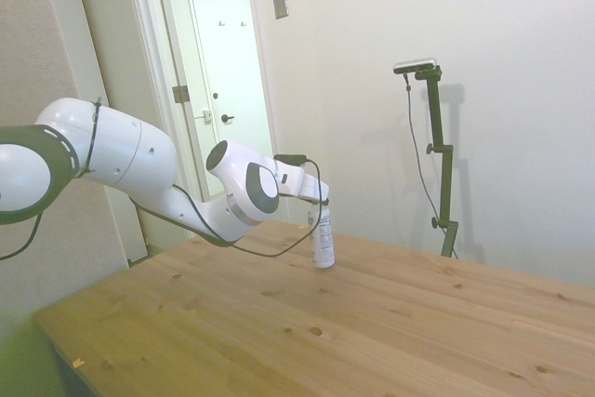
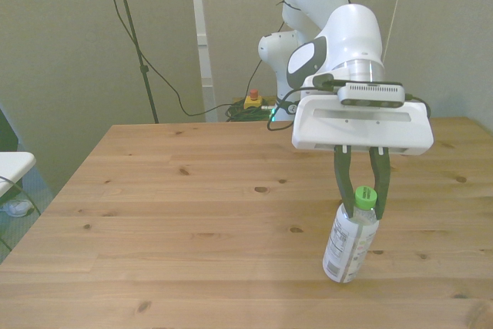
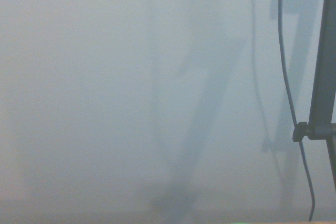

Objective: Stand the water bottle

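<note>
Two fingers point(image 2: 361, 204) clamp the bottle point(image 2: 350, 243) at its cap; tilted on the surface point(image 2: 192, 221), it may topple once released.

From my station I see a pale, bare plaster wall point(image 1: 521, 137) carrying a small grey wall plate point(image 1: 280, 1). A white panelled door point(image 1: 228, 81) with a dark handle sits behind a white-framed doorway. The knotty pine wooden table point(image 2: 192, 213) fills the foreground under soft, even light.
</note>
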Motion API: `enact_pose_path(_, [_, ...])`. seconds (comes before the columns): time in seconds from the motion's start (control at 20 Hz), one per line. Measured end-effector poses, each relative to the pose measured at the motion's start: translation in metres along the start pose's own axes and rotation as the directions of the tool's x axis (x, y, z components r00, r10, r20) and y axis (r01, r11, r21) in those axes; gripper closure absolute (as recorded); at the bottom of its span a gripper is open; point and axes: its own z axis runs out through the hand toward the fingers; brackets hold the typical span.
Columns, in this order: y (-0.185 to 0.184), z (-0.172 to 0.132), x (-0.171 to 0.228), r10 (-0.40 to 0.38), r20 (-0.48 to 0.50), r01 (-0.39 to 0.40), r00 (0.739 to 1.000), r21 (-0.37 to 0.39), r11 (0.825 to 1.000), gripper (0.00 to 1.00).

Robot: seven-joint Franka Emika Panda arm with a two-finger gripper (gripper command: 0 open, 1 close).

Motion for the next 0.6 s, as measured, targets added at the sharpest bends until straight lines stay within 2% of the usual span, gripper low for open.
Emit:
enact_pose_path(0.45, [0.009, -0.011, -0.004, 0.017, -0.02, -0.017, 1.0, 0.032, 0.999, 1.0])
enact_pose_path(0.5, [0.011, -0.012, -0.004, 0.021, -0.02, -0.02, 1.0, 0.033, 0.999, 0.0])
enact_pose_path(0.6, [0.016, -0.014, -0.005, 0.029, -0.018, -0.028, 0.999, 0.028, 0.999, 0.0])
